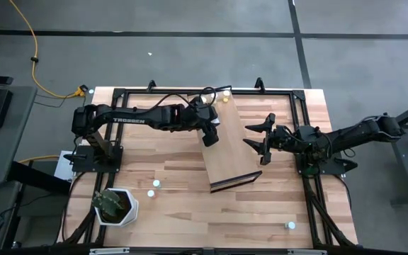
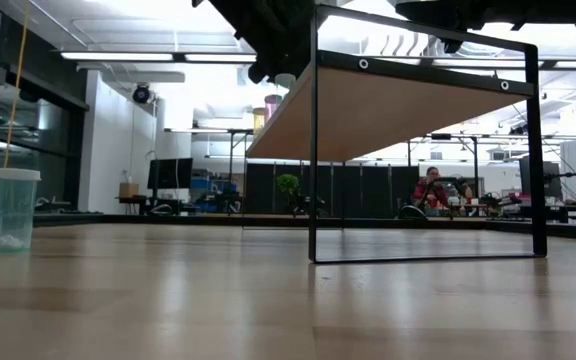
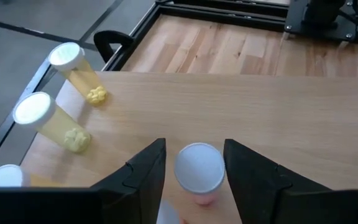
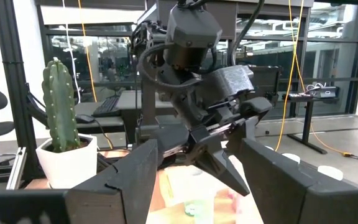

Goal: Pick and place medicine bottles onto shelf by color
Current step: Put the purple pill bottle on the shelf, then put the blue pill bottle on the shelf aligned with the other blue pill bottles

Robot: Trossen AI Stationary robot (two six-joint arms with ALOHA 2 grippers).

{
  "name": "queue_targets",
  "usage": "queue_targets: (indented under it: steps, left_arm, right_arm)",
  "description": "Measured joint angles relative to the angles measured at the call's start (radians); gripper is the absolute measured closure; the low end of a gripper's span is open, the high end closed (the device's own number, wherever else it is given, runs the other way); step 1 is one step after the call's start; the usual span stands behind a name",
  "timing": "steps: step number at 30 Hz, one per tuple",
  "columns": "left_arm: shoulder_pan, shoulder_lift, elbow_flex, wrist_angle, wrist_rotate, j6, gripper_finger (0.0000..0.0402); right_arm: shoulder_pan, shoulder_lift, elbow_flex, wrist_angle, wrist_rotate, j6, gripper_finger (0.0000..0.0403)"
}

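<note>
Hovering over the far end of the shelf (image 1: 227, 145), the left gripper (image 3: 191, 171) has its jaws apart with a pink bottle (image 3: 199, 171) upright between them, white cap up. Fingers (image 3: 143, 174) sit just beside the cap on both sides; can't tell if they touch it, so reads as either just let go or abt to close. Judgement: placing step, since the bottle already stands on the board.

Two yellow bottles (image 3: 79, 68) (image 3: 48, 121) stand in a row near the shelf's edge, a third cap partly cut off at frame edge. Pink one set apart from them, prob. bc sorting by color = separate groups per color.

Shelf is raised on a dark frame, board tilted in low view; bottles upright on caps-up so they don't roll.

Right gripper (image 1: 259, 142) waits near the shelf's right side, jaws wide apart, nothing in them; staying clear, prob. to avoid clashing w/ left arm.

More bottles still loose on tabletop (image 1: 183, 184): two near the cactus pot (image 1: 115, 207), one (image 1: 290, 225) near front right. A teal bottle (image 2: 14, 208) stands at left in low view. Task far from done.
</note>
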Motion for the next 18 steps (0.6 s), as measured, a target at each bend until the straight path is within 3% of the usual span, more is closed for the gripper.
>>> queue_targets:
  steps: [14,18]
  left_arm:
    - [0.0,-0.011,0.0,0.027,0.011,0.028,0.0193]
    - [0.007,-0.015,0.051,-0.006,0.009,0.062,0.0178]
  right_arm:
    - [0.0,0.0,0.0,0.0,0.0,0.008,0.0181]
    - [0.0,0.0,0.0,0.0,0.0,0.008,0.0181]
